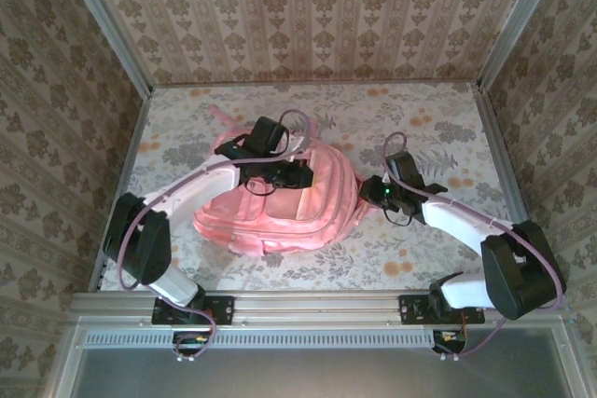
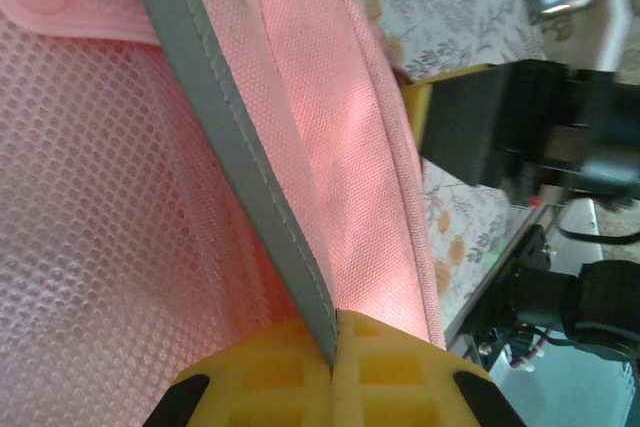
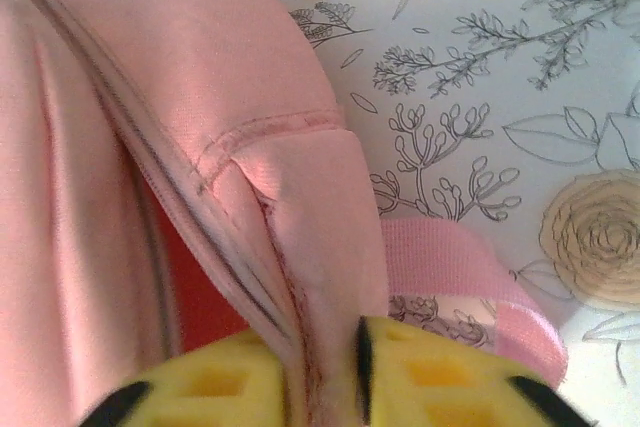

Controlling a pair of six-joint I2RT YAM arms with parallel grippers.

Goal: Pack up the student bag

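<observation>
The student bag [image 1: 280, 207], a large pink backpack, lies flat in the middle of the table. My left gripper [image 1: 280, 174] reaches over the bag's middle. In the left wrist view its yellow fingers [image 2: 270, 372] are shut on a grey trim strip [image 2: 240, 147] that runs along the bag's pink fabric [image 2: 330, 117]. My right gripper [image 1: 367, 191] is at the bag's right edge. In the right wrist view it [image 3: 325, 372] is slightly open around a fold of pink fabric [image 3: 310, 207] beside a dark zip line, with a red gap [image 3: 200, 297] to the left.
A pink strap [image 3: 450, 267] lies on the flowered tablecloth [image 3: 520, 97] right of the bag. Patterned walls [image 1: 308, 16] close in the table on three sides. The right arm's dark body [image 2: 560, 137] shows close beyond the bag in the left wrist view.
</observation>
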